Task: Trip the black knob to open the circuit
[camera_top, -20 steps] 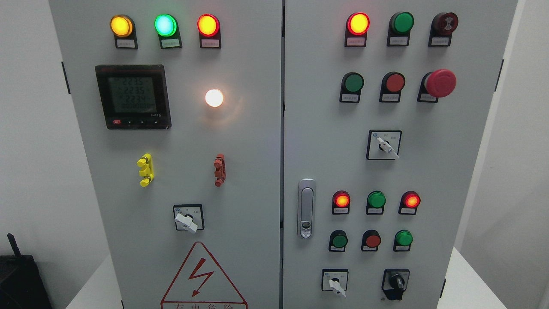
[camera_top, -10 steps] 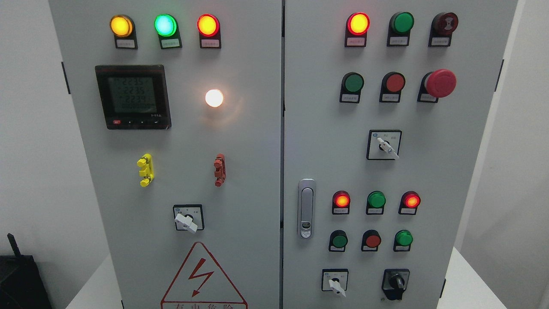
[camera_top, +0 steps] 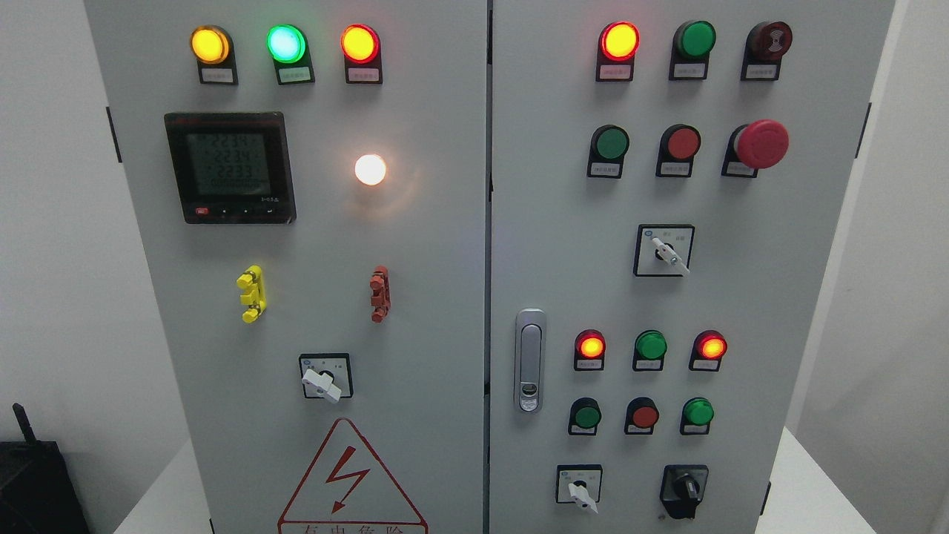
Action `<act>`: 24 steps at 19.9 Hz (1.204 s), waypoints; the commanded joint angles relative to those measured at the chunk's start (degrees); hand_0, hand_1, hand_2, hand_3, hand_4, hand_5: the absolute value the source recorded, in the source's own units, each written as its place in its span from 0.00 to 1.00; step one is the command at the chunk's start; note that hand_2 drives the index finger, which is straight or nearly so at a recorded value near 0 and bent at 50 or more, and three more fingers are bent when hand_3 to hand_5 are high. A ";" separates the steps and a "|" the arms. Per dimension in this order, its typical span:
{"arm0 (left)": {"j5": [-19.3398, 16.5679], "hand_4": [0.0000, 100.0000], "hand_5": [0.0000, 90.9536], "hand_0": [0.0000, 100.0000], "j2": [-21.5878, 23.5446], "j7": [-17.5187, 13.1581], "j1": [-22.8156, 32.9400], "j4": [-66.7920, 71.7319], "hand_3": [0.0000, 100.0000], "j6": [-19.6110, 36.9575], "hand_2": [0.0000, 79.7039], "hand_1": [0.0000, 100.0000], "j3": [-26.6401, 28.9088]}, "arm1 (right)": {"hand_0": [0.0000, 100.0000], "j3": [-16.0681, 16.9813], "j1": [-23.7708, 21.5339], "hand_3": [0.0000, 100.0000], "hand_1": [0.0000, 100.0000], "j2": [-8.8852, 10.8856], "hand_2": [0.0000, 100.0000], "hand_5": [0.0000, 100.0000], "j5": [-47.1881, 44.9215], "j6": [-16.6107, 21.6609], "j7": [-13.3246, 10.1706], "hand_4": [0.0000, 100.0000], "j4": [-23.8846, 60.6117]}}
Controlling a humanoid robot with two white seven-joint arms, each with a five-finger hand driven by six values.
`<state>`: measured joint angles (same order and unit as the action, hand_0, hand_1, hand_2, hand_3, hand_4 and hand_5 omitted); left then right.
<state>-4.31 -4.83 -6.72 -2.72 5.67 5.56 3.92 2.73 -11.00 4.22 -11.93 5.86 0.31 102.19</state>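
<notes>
Grey cabinet (camera_top: 445, 245) fills the frame, two doors. Left door: digital meter (camera_top: 230, 167) at 10 o'clock, white lamp (camera_top: 370, 170) lit beside it. Right door: red mushroom button (camera_top: 761, 143) at 2 o'clock. Black knob (camera_top: 686, 488) at 5 o'clock, bottom right, untouched. Neither hand in frame, so can't tell finger state.
</notes>
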 commanded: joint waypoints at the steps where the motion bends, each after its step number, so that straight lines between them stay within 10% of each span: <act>1: 0.00 0.00 0.00 0.12 0.00 0.04 0.00 -0.92 0.00 -0.02 0.00 0.39 -0.05 | 0.00 0.17 1.42 1.00 0.00 0.09 0.01 0.99 -0.20 -0.23 -0.75 0.97 2.66; 24: 0.00 0.00 0.00 0.12 0.00 0.04 0.00 -0.92 0.00 -0.02 0.00 0.39 0.03 | 0.00 -2.12 5.81 1.00 0.00 -0.26 0.00 1.00 -0.11 -0.85 1.62 1.00 -0.85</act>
<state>-4.30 -4.83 -6.72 -2.72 5.67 5.56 3.92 0.55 -6.55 3.88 -12.03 4.99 1.83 103.55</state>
